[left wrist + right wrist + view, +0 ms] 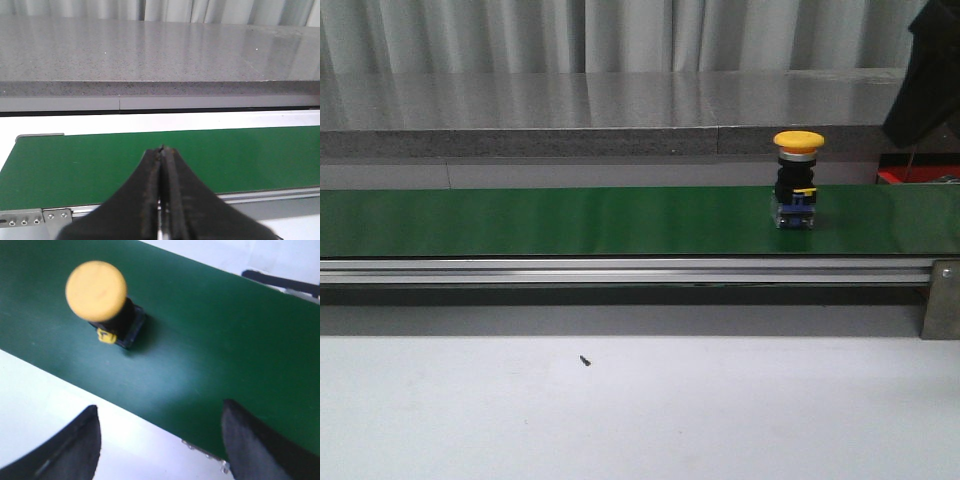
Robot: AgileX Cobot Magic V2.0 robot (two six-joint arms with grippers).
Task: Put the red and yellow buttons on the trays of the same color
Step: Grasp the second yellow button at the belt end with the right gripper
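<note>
Pincer (161,200) on the left arm was pressed closed over the green belt (570,220), empty. Further right the yellow button (797,180) stood upright on the belt; the right pincer (160,440) gaped wide above it, needing to descend and grip. A red tray showed in part at the right edge, behind the belt.

L gripper (161,200): fingers pressed together, pads touching along whole length, nothing between. R gripper (160,440): fingers (75,450) spread wide apart, at 7 and 5 o'clock in its wrist view, nothing between, angled down.
</note>
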